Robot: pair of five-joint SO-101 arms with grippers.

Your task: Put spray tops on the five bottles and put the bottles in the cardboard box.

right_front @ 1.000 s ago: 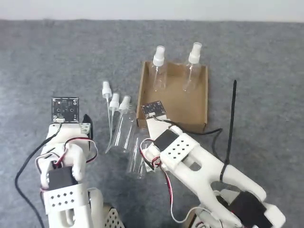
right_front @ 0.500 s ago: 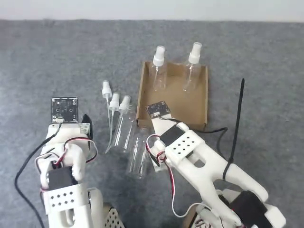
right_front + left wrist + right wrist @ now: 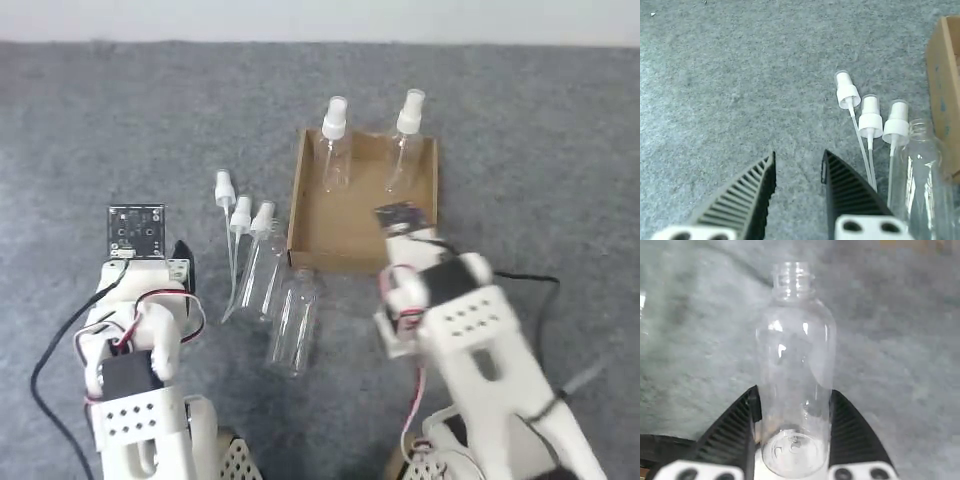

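High view: box (image 3: 357, 222) with two bottles (image 3: 335, 152)

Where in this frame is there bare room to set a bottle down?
Free: the cardboard box floor on the near side of the two capped bottles; carpet right of the box; carpet left of the spray tops. Crowded: the strip left of the box, with three spray tops and two uncapped bottles.

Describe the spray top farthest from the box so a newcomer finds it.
Start at the cardboard box on the grey carpet. On its left-arm side three loose tops lie in a row. The target spray top is the end one farthest from the box, its head farther from the arms than the middle top and box-side top.
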